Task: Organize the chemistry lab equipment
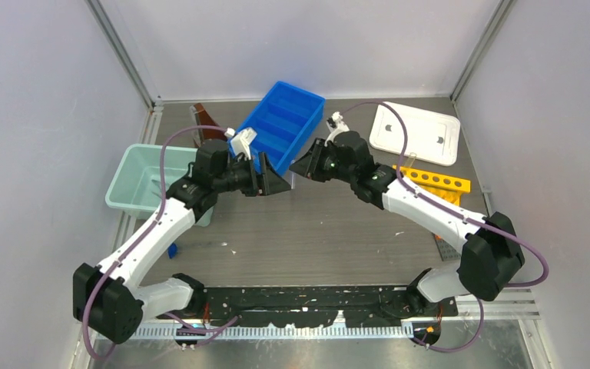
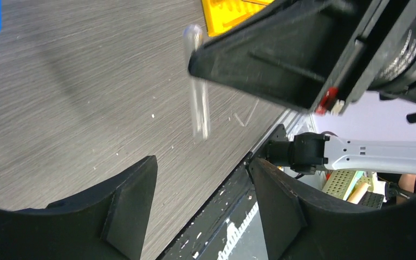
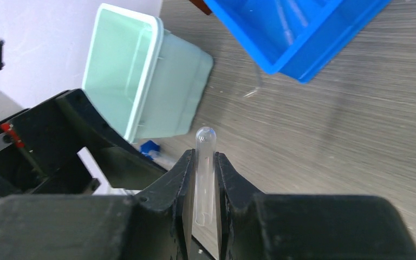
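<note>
I find no text, number, brand or label that I can read in any view. White tick marks (image 2: 241, 230) run along the black strip (image 2: 206, 222) at the table's near edge, seen from my left wrist, but no figures stand beside them that I can make out. The yellow rack (image 2: 222, 16) shows raised marks on its face, too blurred to read. A small red tab (image 2: 327, 100) on the black housing opposite bears no lettering I can make out.
</note>
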Tool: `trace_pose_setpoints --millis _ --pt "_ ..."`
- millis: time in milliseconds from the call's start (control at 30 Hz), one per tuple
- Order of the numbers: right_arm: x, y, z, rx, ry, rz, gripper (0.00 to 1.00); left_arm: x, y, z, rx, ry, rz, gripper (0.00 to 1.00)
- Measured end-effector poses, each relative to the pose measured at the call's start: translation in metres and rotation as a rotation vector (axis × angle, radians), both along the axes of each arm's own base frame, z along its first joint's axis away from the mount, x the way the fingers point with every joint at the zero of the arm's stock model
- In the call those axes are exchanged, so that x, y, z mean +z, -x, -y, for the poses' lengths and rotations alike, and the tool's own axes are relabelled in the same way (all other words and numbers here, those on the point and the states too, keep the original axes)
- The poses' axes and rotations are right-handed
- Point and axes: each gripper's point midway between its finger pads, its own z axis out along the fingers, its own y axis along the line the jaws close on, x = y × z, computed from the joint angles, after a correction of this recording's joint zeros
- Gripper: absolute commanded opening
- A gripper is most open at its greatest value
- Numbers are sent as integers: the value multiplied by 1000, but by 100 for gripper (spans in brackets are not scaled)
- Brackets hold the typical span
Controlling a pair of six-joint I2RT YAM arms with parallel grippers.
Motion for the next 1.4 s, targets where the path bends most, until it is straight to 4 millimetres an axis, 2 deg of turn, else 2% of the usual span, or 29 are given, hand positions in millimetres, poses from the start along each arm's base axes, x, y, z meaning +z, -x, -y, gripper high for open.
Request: trace_pose_setpoints --millis 200,400,633,833,1133,1400 --pt "18 10 -24 6 -93 14 17 8 -5 7 -28 22 17 60" --pt "29 14 -34 3 -143 22 17 12 -7 5 -25 11 59 54" --pt "33 15 -37 -3 -176 22 17 22 -5 3 -31 18 120 42" --pt "30 20 -34 -6 -186 11 18 15 -4 2 -37 10 118 32" --pt "32 26 -32 -5 -216 8 18 14 -1 4 -55 17 117 33" --pt "32 28 -33 1 -228 -1 19 14 0 4 -64 21 118 20"
